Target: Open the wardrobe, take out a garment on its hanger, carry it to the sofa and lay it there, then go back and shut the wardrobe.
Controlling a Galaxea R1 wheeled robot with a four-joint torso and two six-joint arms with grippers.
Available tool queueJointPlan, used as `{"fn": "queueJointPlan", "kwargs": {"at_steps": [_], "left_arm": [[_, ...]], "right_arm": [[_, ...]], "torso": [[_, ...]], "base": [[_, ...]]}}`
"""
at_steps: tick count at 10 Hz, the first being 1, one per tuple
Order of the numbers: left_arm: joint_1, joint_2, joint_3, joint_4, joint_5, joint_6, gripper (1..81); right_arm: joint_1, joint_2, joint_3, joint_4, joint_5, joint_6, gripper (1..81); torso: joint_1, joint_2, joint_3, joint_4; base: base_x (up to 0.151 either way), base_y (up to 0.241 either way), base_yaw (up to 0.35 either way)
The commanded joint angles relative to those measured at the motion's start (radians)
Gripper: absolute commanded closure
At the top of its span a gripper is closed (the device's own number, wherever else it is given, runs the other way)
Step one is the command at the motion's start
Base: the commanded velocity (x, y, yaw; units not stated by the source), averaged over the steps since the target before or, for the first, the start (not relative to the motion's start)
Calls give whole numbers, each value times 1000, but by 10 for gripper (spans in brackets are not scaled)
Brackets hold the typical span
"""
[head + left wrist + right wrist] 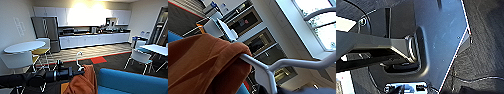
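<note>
My left arm reaches in from the left in the head view, and the left gripper (76, 72) is shut on the thin white hanger (79, 61), whose curved hook stands upright above it. The orange garment (83, 82) hangs from the hanger in folds, right beside the near end of the blue sofa (130, 81) at the lower right. In the left wrist view the garment (200, 65) drapes over the white hanger (268, 71), and the hook sweeps away across the picture. The right wrist view shows my own grey body panel above dark carpet (486, 50).
A round white table (23, 46) with white and yellow chairs (41, 51) stands at the left. A steel fridge (46, 30) and a long white kitchen counter (95, 40) line the far wall. Another table (160, 48) with chairs (141, 57) is at the right. A red floor patch (98, 60) lies ahead.
</note>
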Motion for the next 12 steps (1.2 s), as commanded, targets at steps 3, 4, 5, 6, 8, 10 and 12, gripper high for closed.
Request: {"fn": "queueJointPlan", "kwargs": {"at_steps": [3,4,5,6,8,10,12], "left_arm": [[-159,-4,34,29,-83,1,811],[-157,-3,34,29,-81,1,811],[-157,-3,34,29,-81,1,811],[-157,-3,34,29,-81,1,811],[-157,-1,34,29,-81,1,811],[-157,-3,35,33,-83,1,811],[-159,-6,35,33,-83,1,811]], "right_arm": [[24,-2,2,-6,-54,-6,10],[25,0,2,-7,-54,-6,10],[24,0,2,-7,-53,-6,10],[26,0,2,-7,-53,-6,10],[28,0,2,-7,-53,-6,10],[28,0,2,-3,-51,-6,10],[28,1,2,-3,-53,-6,10]], "torso": [[0,0,0,0],[0,0,0,0],[0,0,-41,0],[0,0,-94,0],[0,0,-128,0],[0,0,-98,0],[1,1,-116,-99]], "base": [[0,0,-319],[0,0,-319],[0,0,-319],[0,0,-319],[0,0,-320],[0,0,-319],[0,0,-319]]}}
